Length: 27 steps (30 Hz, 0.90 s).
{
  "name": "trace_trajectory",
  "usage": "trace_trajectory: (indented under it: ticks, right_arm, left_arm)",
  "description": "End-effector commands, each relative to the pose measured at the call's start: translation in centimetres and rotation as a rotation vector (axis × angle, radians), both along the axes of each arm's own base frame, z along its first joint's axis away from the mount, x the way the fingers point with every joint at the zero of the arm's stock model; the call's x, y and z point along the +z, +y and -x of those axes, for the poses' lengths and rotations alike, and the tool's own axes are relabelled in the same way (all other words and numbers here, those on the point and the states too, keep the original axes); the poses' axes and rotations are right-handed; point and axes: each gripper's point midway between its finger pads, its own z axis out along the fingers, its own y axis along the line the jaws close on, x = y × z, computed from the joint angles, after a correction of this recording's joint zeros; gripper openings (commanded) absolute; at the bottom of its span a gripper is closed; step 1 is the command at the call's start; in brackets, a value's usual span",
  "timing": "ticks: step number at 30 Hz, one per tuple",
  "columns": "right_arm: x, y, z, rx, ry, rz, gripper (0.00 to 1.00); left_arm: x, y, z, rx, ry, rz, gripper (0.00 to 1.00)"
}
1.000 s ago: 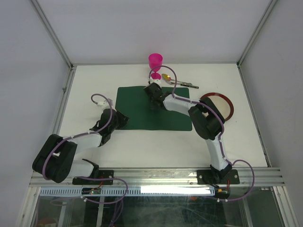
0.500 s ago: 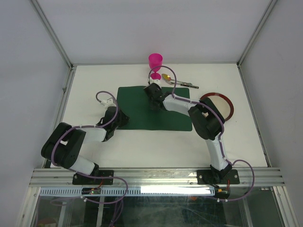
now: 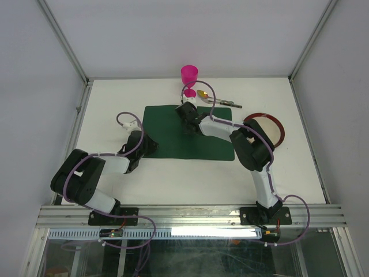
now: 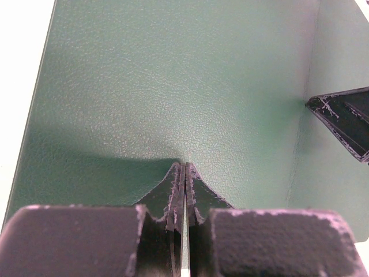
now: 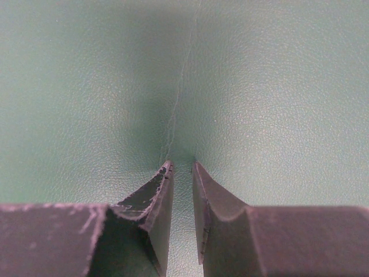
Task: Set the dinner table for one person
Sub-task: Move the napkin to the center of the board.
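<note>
The dinner table was the big white top filling the frame rails, with a dark green placemat lying near its middle. The left gripper sat at the mat's left edge, fingers pressed together with only a hairline slit, and its tips were on the mat just in from that edge. The right gripper was down on the mat near its middle, jaws a sliver apart. A thin crease ran right up to its tips (whether it actually had a fold pinched, I couldn't tell). Behind the mat stood a pink goblet, its foot partly hidden by the right arm's cable, with a spoon just beside it. A red-rimmed plate lay to the right, half covered by the right arm.
</note>
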Motion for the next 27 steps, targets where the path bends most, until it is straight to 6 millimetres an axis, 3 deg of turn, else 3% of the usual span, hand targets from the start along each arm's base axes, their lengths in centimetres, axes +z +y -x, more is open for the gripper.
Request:
trace_trajectory:
  ticks: [1,11,27]
  right_arm:
    - [0.9,-1.4,0.1,-0.013,-0.005,0.040,0.23]
    - [0.8,-1.3,0.1,0.004,-0.003,0.042,0.22]
    - [1.0,-3.1,0.7,-0.022,-0.008,0.063,0.22]
  left_arm:
    - [1.1,-0.4,-0.1,0.003,-0.040,0.058,0.00]
    - [-1.2,-1.5,2.4,-0.009,0.013,0.163,0.00]
    - [-0.8,-3.1,2.5,-0.056,0.008,0.199,0.00]
